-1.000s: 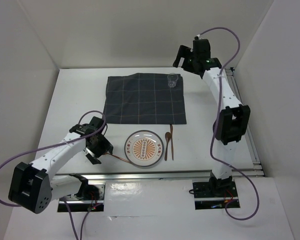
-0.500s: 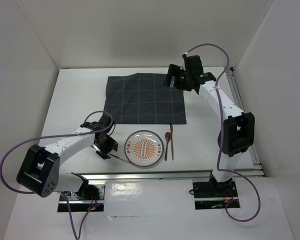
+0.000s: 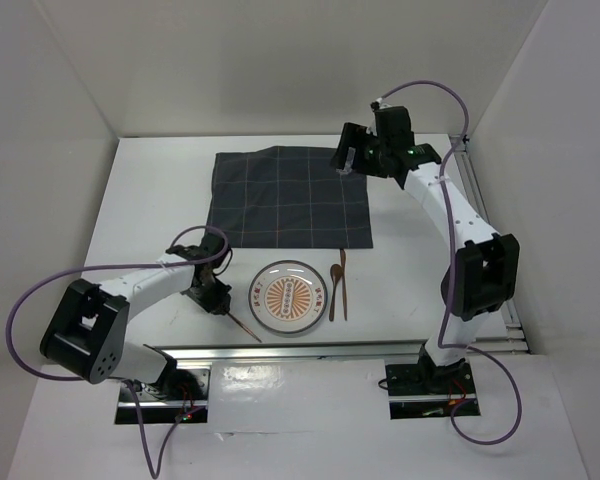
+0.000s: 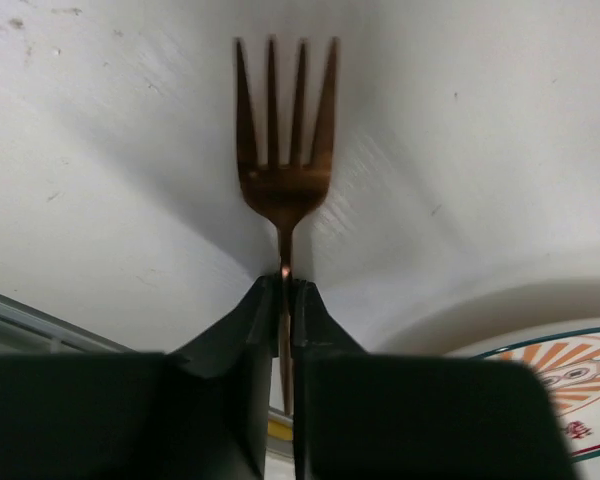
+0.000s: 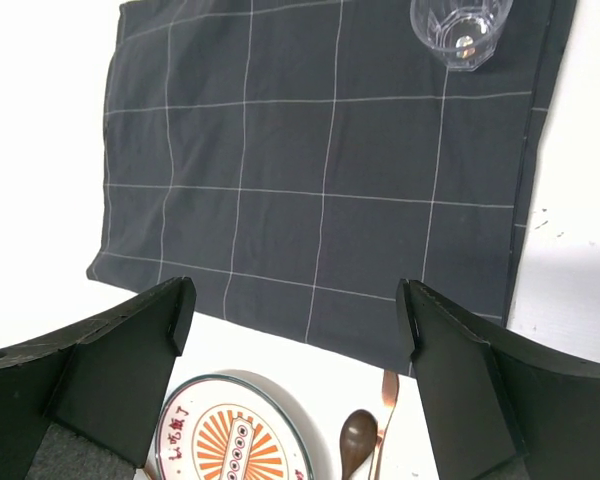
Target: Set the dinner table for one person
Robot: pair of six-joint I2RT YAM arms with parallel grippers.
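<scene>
The dinner table (image 3: 150,190) is a white top holding a dark checked cloth (image 3: 290,197). A plate (image 3: 290,297) with an orange sunburst sits in front of the cloth, with a wooden spoon (image 3: 333,292) and a copper knife (image 3: 344,285) to its right. Left of the plate, my left gripper (image 3: 220,303) is shut on the handle of a copper fork (image 4: 283,150), tines pointing away from it. My right gripper (image 5: 295,300) hangs open above the cloth's far right corner. A clear glass (image 5: 460,30) stands on that corner, ahead of its fingers.
Aluminium rails (image 3: 310,350) run along the near edge by the arm bases. White walls close in the table on the left, back and right. The plate's rim (image 4: 570,365) lies just right of the left fingers.
My left gripper has shut on the fork's handle, and the arm has swung toward the plate, turning the fork. My right gripper shifted slightly over the glass corner and stayed open.
</scene>
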